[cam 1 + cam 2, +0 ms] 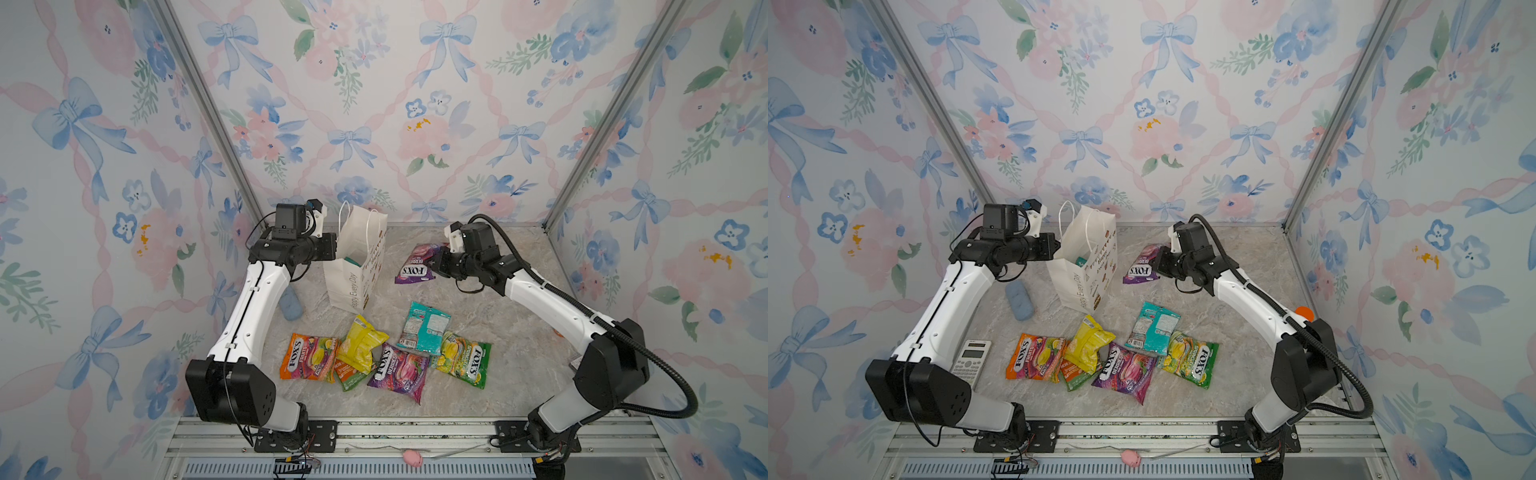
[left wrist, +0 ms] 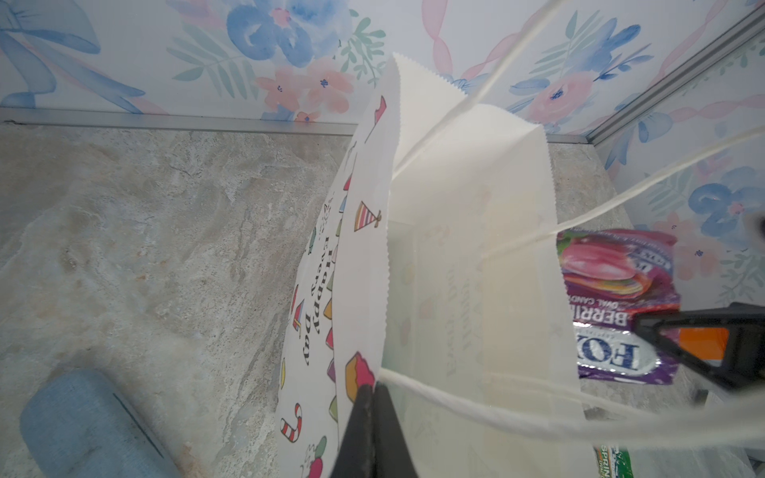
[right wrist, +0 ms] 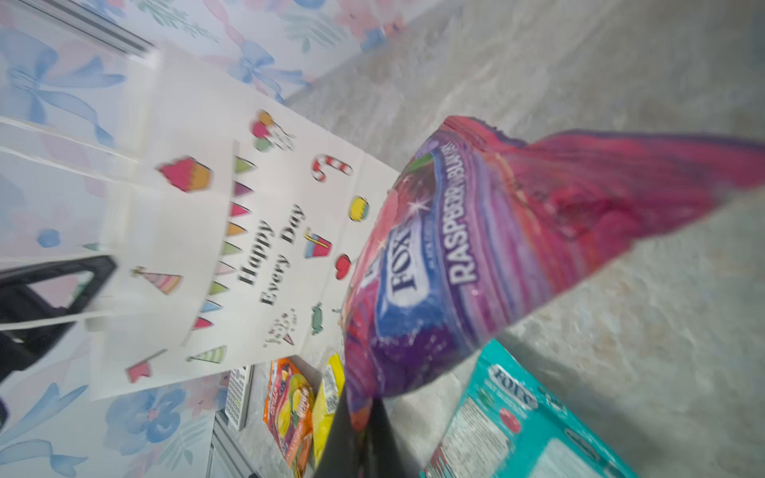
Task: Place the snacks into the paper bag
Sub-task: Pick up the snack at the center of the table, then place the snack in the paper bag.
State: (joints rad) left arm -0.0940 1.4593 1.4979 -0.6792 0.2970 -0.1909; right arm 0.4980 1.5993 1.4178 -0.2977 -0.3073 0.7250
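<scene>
The white paper bag [image 1: 357, 266] [image 1: 1086, 270] stands open at the back, with a teal packet [image 1: 353, 261] showing inside. My left gripper [image 2: 372, 389] is shut on the bag's rim [image 2: 364, 289] beside a cord handle. To the bag's right, my right gripper [image 3: 364, 409] is shut on the edge of a purple FOX'S packet [image 3: 496, 248] [image 1: 415, 266], held above the table. Loose snacks lie in front: orange [image 1: 309, 357], yellow [image 1: 360, 343], purple [image 1: 399, 370], teal [image 1: 424, 328] and green [image 1: 463, 359].
A blue cloth roll [image 1: 291, 305] lies left of the bag, under my left arm. A white calculator [image 1: 971, 359] sits at the front left. An orange cap [image 1: 1304, 311] peeks out behind my right arm. Patterned walls close three sides.
</scene>
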